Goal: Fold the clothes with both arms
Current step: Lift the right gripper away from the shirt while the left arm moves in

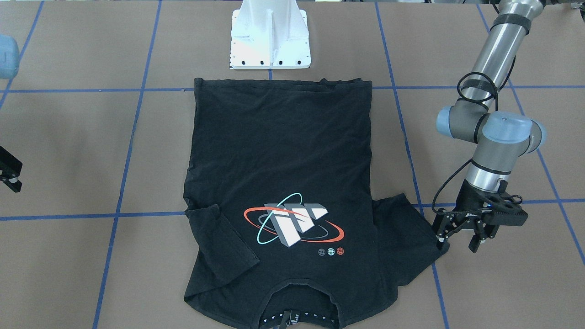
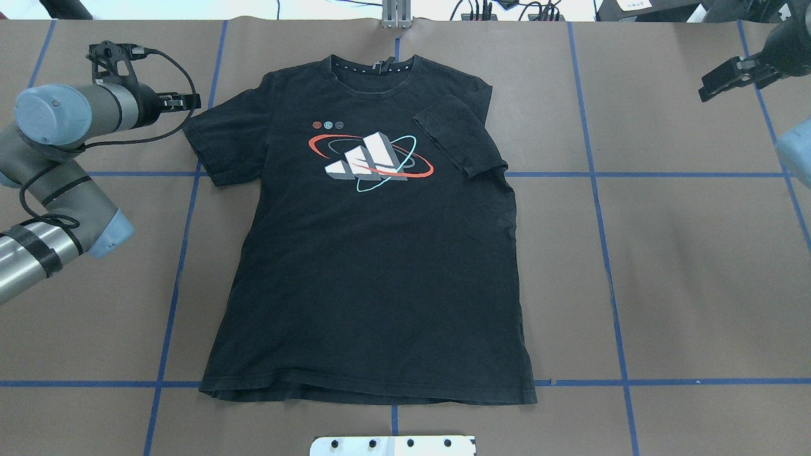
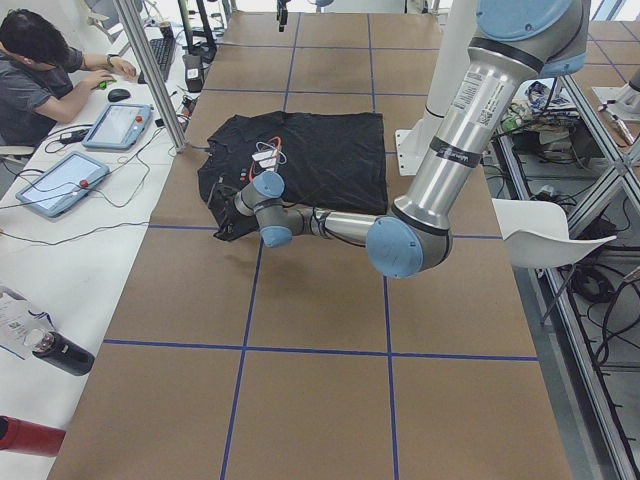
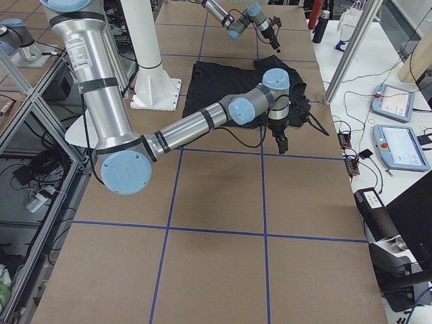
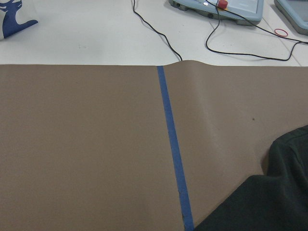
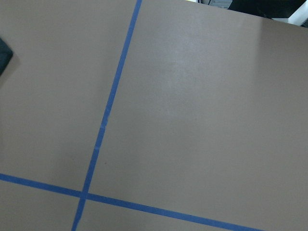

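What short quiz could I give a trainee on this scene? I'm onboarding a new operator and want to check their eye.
1. True or false: the T-shirt lies print side down.
2. Which sleeve is folded in over the chest? A: the left sleeve. B: the right sleeve. C: both.
3. Short answer: which arm's end effector is at the edge of a spread-out sleeve?

Key:
1. False, the print faces up.
2. B.
3. The left end effector, with its fingers apart.
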Robot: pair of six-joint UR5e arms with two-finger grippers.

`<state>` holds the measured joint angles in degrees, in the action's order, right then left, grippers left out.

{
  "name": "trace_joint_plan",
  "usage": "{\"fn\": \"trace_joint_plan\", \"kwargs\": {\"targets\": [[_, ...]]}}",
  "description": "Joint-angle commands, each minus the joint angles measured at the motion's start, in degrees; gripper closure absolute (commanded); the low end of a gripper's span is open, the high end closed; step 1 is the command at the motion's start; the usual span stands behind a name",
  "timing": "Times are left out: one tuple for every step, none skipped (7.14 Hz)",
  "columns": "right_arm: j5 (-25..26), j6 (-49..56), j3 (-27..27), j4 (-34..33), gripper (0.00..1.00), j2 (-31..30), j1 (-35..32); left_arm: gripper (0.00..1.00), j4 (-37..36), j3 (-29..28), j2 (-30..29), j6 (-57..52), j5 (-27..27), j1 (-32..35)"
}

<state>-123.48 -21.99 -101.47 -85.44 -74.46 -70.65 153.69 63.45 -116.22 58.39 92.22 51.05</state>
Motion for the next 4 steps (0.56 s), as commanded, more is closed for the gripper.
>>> {"fn": "trace_joint_plan", "kwargs": {"targets": [[-0.19,0.46,0.04,0.01,0.0,-0.25,-0.27,0.33,2.58,-2.71,-0.41,0.49,-1.95,-0.52],[-0.19,0.46,0.04,0.01,0.0,-0.25,-0.27,0.35,2.58,-2.89,-0.41,1.45,-1.95,-0.69],[-0.19,0.46,0.04,0.01,0.0,-0.16,-0.27,0.36,2.58,-3.15,-0.32,1.55,-1.95,-1.21],[-0.01,0.46,0.13,0.01,0.0,-0.16,-0.27,0.36,2.58,-3.16,-0.41,1.55,-1.95,-1.57]]}}
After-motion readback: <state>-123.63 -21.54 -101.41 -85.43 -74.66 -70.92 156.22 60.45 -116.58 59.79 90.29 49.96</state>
